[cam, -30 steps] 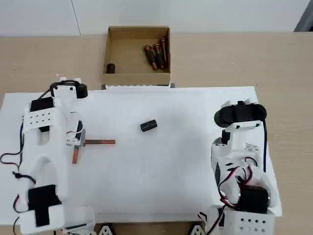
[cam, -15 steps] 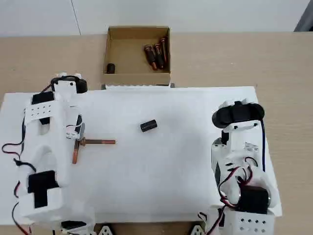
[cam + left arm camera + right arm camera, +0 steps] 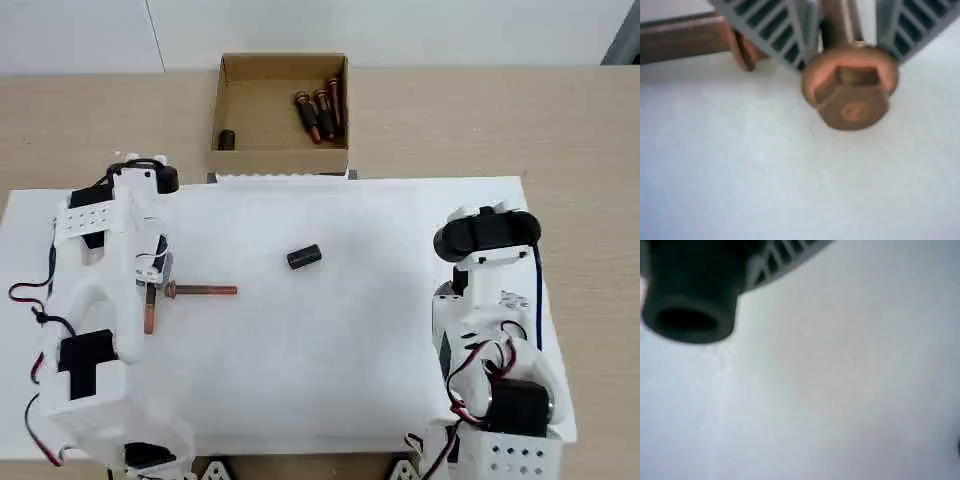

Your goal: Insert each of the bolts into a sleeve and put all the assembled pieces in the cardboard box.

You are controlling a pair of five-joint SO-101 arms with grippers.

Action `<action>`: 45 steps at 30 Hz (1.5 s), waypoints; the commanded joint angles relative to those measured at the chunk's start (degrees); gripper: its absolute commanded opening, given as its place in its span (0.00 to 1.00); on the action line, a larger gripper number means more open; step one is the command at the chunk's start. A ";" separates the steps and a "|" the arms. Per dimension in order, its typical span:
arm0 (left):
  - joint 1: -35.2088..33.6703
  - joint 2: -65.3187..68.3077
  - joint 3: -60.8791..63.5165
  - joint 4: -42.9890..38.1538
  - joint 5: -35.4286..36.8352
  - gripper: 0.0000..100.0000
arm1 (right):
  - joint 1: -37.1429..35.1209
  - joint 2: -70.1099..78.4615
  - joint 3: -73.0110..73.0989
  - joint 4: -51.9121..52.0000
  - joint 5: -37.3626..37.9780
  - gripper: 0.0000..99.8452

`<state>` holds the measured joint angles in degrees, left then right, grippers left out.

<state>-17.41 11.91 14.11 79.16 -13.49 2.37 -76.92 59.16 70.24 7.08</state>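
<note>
Now, left gripper (image 3: pixel 842 30): open around a bolt (image 3: pixel 850 95), at the left of the high frame.
Second bolt (image 3: pixel 203 290): flat on the white mat (image 3: pixel 330 380), just beside it.
Right gripper (image 3: pixel 747 270): closed on a black sleeve (image 3: pixel 690 305).
Loose sleeve (image 3: pixel 304 257): mid-frame on the mat.
Cardboard box (image 3: pixel 283 160): top centre, holding assembled pieces (image 3: pixel 320 110).

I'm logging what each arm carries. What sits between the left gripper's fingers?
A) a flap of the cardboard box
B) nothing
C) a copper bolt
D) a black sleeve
C: in the left wrist view the left gripper has its ribbed fingers open around the shank of a copper bolt, with the hex head sticking out.
</note>
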 commanded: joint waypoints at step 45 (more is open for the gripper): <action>16.79 -63.82 25.19 -13.89 12.13 0.01 | -0.66 -25.80 3.96 2.15 0.09 0.00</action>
<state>-1.23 -43.65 33.98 73.10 -4.35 2.37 -97.93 60.66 73.05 7.25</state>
